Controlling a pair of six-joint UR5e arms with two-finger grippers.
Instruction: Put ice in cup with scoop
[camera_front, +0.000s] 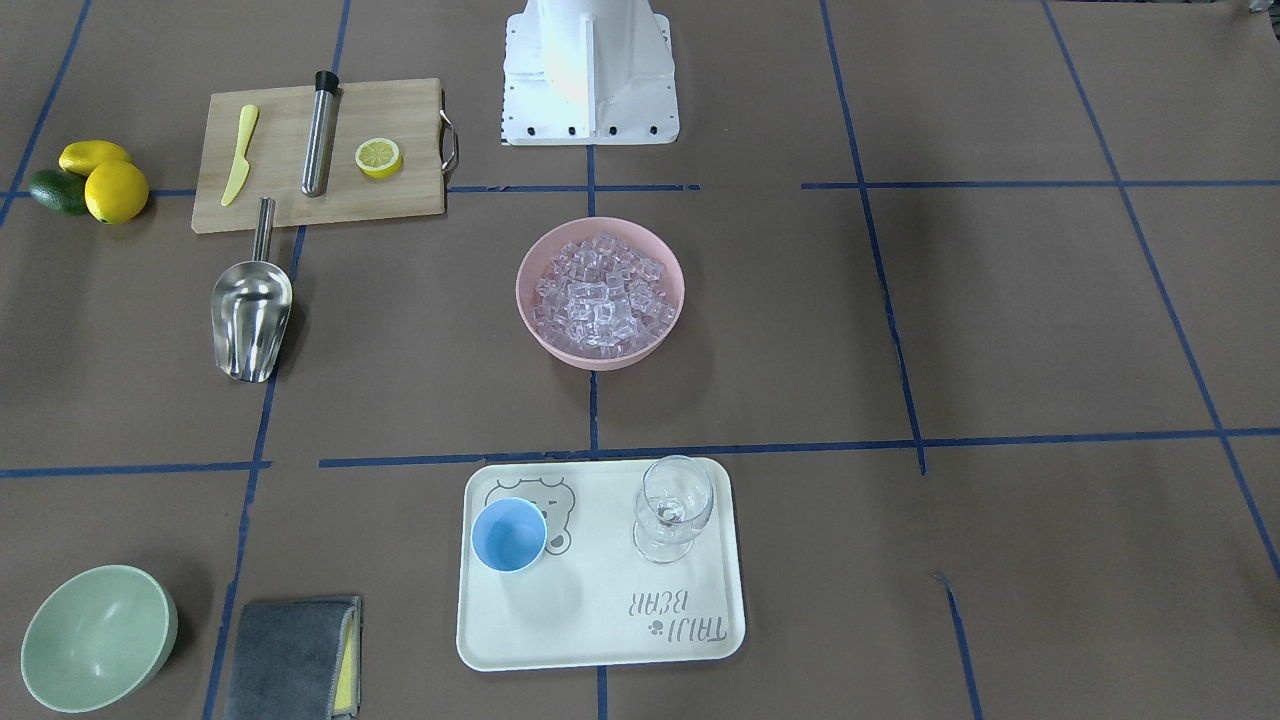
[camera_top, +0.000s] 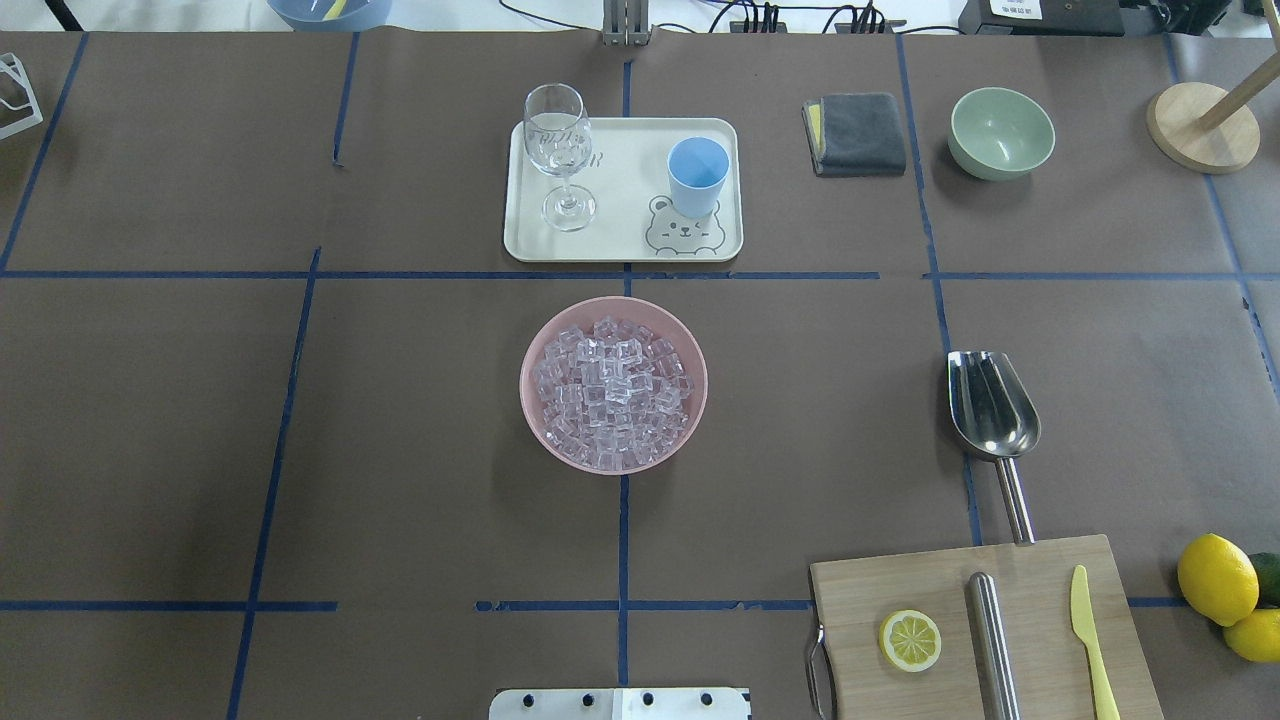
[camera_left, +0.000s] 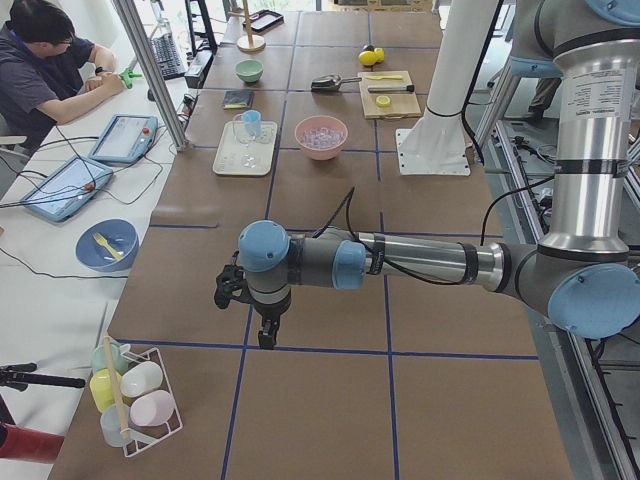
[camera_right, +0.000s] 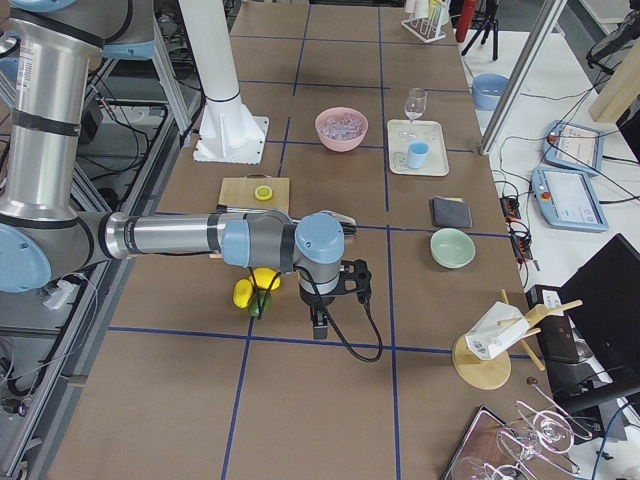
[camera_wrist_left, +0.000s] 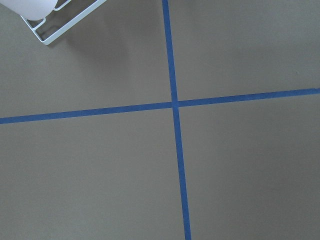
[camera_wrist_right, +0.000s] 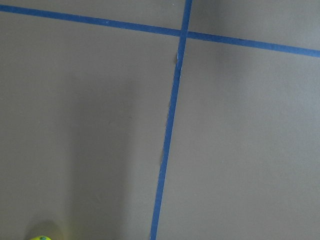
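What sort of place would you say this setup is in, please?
Probably a robotics lab: the table gridded with blue tape, teach pendants beside a seated person, and the left arm over it.

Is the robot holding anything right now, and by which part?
Nothing that I can see. The scoop lies untouched on the table, and the left gripper and right gripper hang far from it.

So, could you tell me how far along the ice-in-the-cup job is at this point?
Nothing looks done yet: the cup on the tray is empty, and all the ice sits in the pink bowl. Nothing is in hand either. The scoop lies by the cutting board, and the left arm and right arm hang over the table's ends. Left: grasp the scoop, load ice, tip it into the cup.
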